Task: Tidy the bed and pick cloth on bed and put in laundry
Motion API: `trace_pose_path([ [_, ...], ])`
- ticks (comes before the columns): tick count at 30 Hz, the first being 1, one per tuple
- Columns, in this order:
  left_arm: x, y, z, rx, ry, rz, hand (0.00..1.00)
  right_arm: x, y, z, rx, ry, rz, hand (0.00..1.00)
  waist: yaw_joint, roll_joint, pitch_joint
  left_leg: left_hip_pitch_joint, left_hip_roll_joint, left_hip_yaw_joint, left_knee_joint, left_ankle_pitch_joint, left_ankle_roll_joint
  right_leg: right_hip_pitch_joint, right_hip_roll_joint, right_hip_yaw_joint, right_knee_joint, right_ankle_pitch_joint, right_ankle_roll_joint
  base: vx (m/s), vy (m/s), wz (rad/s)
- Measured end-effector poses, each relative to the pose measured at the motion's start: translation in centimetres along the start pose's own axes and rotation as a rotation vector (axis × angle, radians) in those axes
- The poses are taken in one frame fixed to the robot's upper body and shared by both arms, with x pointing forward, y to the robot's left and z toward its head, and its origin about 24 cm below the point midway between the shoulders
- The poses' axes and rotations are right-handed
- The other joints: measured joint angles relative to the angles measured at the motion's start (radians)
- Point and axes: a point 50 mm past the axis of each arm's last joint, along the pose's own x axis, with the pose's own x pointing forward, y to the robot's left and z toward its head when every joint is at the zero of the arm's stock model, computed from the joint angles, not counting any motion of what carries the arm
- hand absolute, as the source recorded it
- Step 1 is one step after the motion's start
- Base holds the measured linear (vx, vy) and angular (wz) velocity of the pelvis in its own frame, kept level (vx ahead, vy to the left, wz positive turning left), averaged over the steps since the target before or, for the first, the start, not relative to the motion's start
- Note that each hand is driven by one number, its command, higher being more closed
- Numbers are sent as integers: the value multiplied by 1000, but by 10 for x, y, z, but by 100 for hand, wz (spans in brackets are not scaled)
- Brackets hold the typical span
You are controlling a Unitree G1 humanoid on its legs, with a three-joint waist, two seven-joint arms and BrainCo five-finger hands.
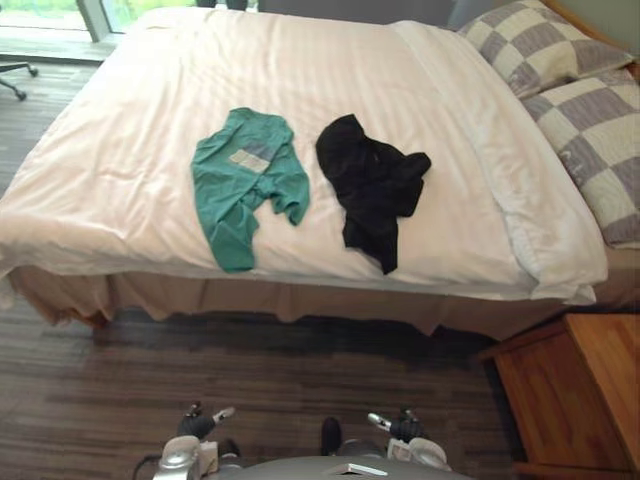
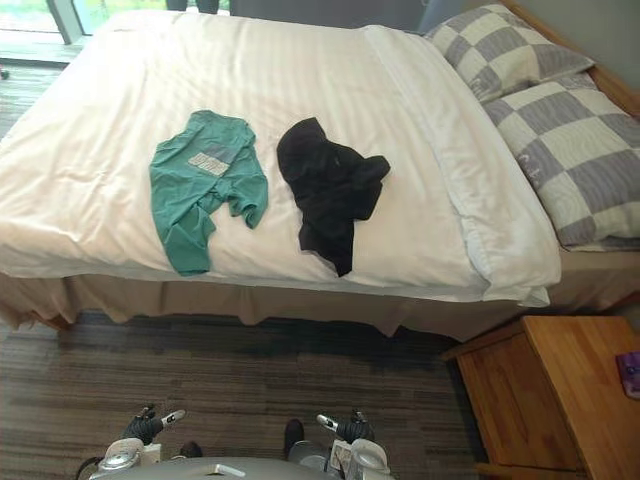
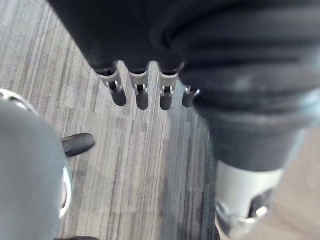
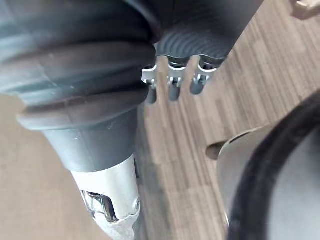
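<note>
A wide bed (image 1: 130, 170) under a pale striped duvet is seen side-on from the robot's head. Two grey-and-white checked pillows (image 1: 590, 120) are set at its right end, and a wooden nightstand (image 1: 575, 400) stands on the dark plank floor (image 1: 300, 380) just beside that corner. Two pieces of cloth are laid near the middle of the duvet, toward the near edge. A green shirt (image 1: 245, 180) is spread mostly flat and rumpled at one sleeve. A black garment (image 1: 370, 185) is bunched just beside it on the robot's right, the two close but apart. Both are judged light, limp and easily dragged. A pinch at a raised fold is likely to serve best, at the bunched middle of the black piece or the crumpled sleeve of the green one, since flat cloth offers little to grip. The left hand (image 3: 141, 87) and the right hand (image 4: 172, 85) are hung low above the floor, well short of the bed, fingers loosely extended and nothing held in either.
</note>
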Motion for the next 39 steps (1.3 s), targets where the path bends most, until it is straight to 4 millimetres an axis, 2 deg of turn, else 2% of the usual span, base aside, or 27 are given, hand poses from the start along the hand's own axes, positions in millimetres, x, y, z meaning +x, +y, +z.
trace_pose_path([
  [2, -1, 1, -3, -30, 10, 7, 0, 0, -2, 1, -1, -4, -4, 0, -1, 11, 5, 28, 26, 41, 53, -57, -25, 27, 15, 27, 5, -16, -2, 127, -28, -63],
  [3, -2, 1, -6, -71, 15, 10, 0, 0, -4, 0, -7, -3, -8, 0, 6, 25, -1, 6, 82, 67, 213, -129, -50, 39, 20, 31, 22, -44, -10, 162, -13, -64],
  [4, -2, 2, -5, -86, 11, 12, 0, 0, -4, 0, -6, -3, -8, 0, 9, 26, -1, -24, 106, 62, 308, -153, -50, 43, 25, 36, 26, -48, -4, 175, -37, -63],
  [5, -2, 1, -2, -114, 2, 10, 0, 0, -4, 1, -7, -4, -9, 0, 4, 27, 0, -89, 145, 30, 467, -163, -47, 47, 34, 47, 29, -56, -11, 162, -110, -31],
  [6, -1, 0, 5, -143, -27, 10, 0, 0, -3, 2, -8, -15, -4, 0, 4, 34, 6, -188, 181, -54, 674, -137, -36, 61, 33, 56, 32, -58, -23, 230, -102, -25],
  [7, -1, -2, 7, -153, -34, 6, 0, 0, -5, 4, -14, -23, -7, 0, 9, 21, 11, -227, 179, -102, 732, -167, -58, 70, 33, 69, 34, -61, -28, 268, -14, -31],
  [8, 0, -5, 10, -173, -44, 1, 0, 1, -11, 8, -27, -30, -21, 0, 19, 44, 22, -264, 141, -164, 737, -237, -58, 75, 22, 93, 37, -69, -31, 246, 150, -51],
  [9, -1, -10, 10, -173, -46, -14, 0, 2, -14, 9, -31, -23, -29, 0, 30, 56, 29, -270, 79, -187, 632, -273, -34, 75, -3, 113, 38, -70, -22, 169, 162, -56],
  [10, -1, -11, 10, -168, -47, -19, 0, 3, -14, 9, -29, -20, -29, 0, 31, 58, 30, -269, 54, -185, 553, -268, -24, 75, -15, 123, 36, -69, -9, 164, 163, -50],
  [11, -2, -14, 9, -155, -48, -30, 0, 3, -14, 10, -29, -23, -29, 0, 28, 72, 30, -264, 26, -183, 375, -206, 4, 80, -23, 127, 23, -71, 18, 203, 173, -35],
  [12, -2, -17, 10, -150, -53, -39, 0, 3, -13, 9, -33, -17, -26, 0, 38, 72, 33, -247, 8, -175, 313, -113, 46, 100, -33, 134, -4, -71, 40, 222, 183, -22],
  [13, -1, -15, 11, -147, -56, -37, 0, 3, -13, 8, -38, -14, -25, 0, 40, 66, 26, -235, -7, -162, 290, -104, 45, 109, -46, 126, -17, -67, 47, 243, 163, -2],
  [15, 0, -8, 17, -136, -86, -22, 0, 2, -5, 4, -54, -2, -5, 0, 47, 17, 24, -214, -59, -151, 236, -91, 70, 110, -85, 77, -36, -66, 49, 267, 114, 13],
  [17, 0, -4, 16, -131, -80, -14, 0, 2, -3, 2, -48, 2, -2, 0, 52, 8, 26, -189, -77, -151, 209, -90, 72, 121, -96, 56, -21, -65, 51, 270, 102, 11],
  [19, -1, -3, 12, -130, -70, -11, 0, 2, -2, 3, -58, -3, 1, 0, 60, 18, 32, -124, -84, -153, 170, -97, 83, 114, -98, 31, 99, -96, 65, 179, 75, 10],
  [20, -1, -4, 10, -131, -63, -13, 0, 2, -3, 7, -78, -19, -2, 0, 59, 29, 37, -87, -83, -161, 148, -98, 85, 75, -100, 14, 247, -123, 66, 89, 57, 19],
  [21, -2, -4, 9, -130, -59, -14, 0, 3, -3, 8, -82, -23, -3, 0, 58, 31, 37, -73, -83, -170, 139, -100, 87, 54, -103, 9, 322, -128, 66, 169, 63, 46],
  [22, -2, -5, 9, -123, -58, -18, 0, 3, -3, 12, -81, -37, -3, 0, 47, 38, 40, -45, -76, -212, 131, -110, 98, -8, -110, 9, 482, -139, 66, 167, 7, 73],
  [23, -2, -3, 6, -119, -48, -14, 0, 3, -1, 13, -83, -45, 1, 0, 36, 28, 38, -43, -77, -243, 126, -112, 100, -47, -116, 19, 549, -215, 56, 229, -42, 89],
  [25, -1, 2, 4, -132, -37, 8, 0, 2, 4, 15, -97, -62, 14, 0, 39, 15, 40, -48, -74, -293, 123, -111, 98, -96, -102, 29, 518, -268, 49, 182, -99, 75],
  [27, -1, 3, 3, -171, -28, 34, 0, 2, 3, 18, -90, -76, 11, 0, 37, 20, 43, -47, -66, -320, 123, -116, 88, -135, -83, 96, 449, -272, 43, 141, -153, 50],
  [29, -2, 9, -2, -218, -10, 67, 0, 2, 2, 16, -51, -67, 5, 0, 38, 10, 38, -38, -61, -322, 123, -124, 61, -148, -67, 155, 327, -204, 26, 150, -187, 30],
  [30, -2, 15, -4, -265, -3, 99, 0, 2, 1, 13, 3, -52, -3, 0, 37, -16, 35, -21, -63, -328, 120, -133, 37, -146, -69, 166, 290, -143, 62, 145, -187, 12],
  [32, -4, 9, -14, -373, 45, 132, 0, 2, -11, 8, 105, -28, -51, 0, 35, 28, 33, -3, -15, -308, 101, -121, 11, -118, -24, 149, 265, -138, 40, 163, -219, -1],
  [34, -6, 4, -21, -464, 84, 157, 0, 2, -24, -1, 258, 12, -113, 0, 30, 58, 21, 11, 18, -284, 72, -110, -8, -101, 11, 136, 233, -129, 26, 131, -166, -5],
  [37, -9, 9, -31, -665, 129, 240, 0, -6, -53, -26, 523, 78, -261, 0, 23, 63, 14, 48, 52, -242, 50, -100, -23, -50, 44, 122, 184, -118, 9, 97, -110, 0],
  [39, -11, 28, -38, -862, 140, 369, 0, -16, -74, -48, 716, 119, -397, 0, 31, 52, -9, 53, 56, -221, 39, -97, -27, -43, 47, 121, 165, -113, 4, 16, -11, -1],
])
